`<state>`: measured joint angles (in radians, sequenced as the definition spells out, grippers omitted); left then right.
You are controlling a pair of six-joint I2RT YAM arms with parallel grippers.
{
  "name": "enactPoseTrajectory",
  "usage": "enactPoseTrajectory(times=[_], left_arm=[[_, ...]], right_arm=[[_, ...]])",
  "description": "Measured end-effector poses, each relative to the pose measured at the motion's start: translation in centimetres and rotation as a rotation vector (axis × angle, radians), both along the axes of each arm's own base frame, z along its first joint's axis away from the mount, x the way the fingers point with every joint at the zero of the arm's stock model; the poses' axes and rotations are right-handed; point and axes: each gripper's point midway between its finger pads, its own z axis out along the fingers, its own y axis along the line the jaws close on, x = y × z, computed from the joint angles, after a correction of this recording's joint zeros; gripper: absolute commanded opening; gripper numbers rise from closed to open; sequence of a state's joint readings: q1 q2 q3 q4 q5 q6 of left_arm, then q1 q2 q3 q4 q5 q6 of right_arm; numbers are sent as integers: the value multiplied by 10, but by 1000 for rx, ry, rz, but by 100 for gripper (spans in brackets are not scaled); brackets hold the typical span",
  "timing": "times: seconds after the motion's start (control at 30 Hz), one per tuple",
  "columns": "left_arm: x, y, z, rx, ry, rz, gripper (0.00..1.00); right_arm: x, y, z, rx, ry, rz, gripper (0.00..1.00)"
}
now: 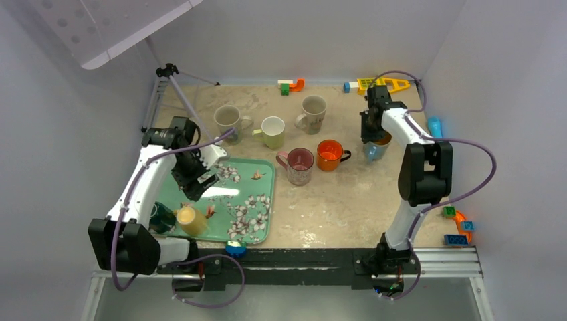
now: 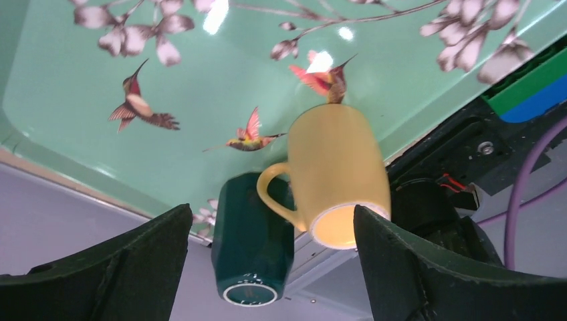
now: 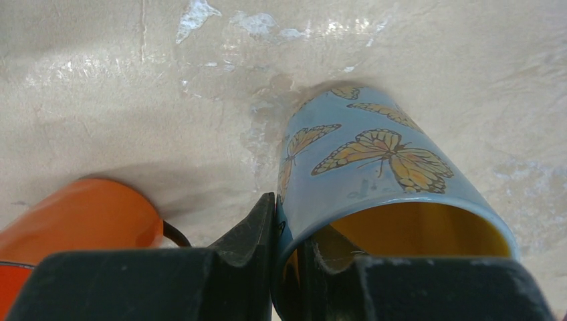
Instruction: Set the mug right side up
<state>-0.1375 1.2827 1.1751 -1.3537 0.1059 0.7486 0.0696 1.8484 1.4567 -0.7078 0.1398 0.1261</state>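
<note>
Mid-flip, probably: the blue butterfly mug [image 3: 374, 167] (glossy ceramic cylinder, yellow inside) is pinched by its wall in the right gripper [image 3: 289, 231], far right on the table [image 3: 100, 80]. It'd need to be stood flat, then released. The left gripper [image 2: 271, 221] is held over the tray [image 2: 80, 60], jaws spread wide, empty.

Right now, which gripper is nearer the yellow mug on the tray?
Left. The left gripper hangs open over the tray, facing the yellow mug; the right gripper is across the table, shut on the butterfly mug.
</note>
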Motion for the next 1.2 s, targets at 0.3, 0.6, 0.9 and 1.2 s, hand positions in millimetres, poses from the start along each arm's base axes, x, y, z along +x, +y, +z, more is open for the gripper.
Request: enactPoseTrajectory(times=[0.3,0.6,0.9,1.2], left_arm=[[-2,62,5,70,-66,177,100],[-44,134,18,91,-84,353,91],[-73,181,-17,54,-1,364,69],[-88,174,-64,27,-4,208,74]], right_arm=[[5,3,-7,22,-1,19,34],[9,0,6,17,-47,11,75],[9,3,56,31,-173,15,94],[8,13,63,34,-187,38,96]])
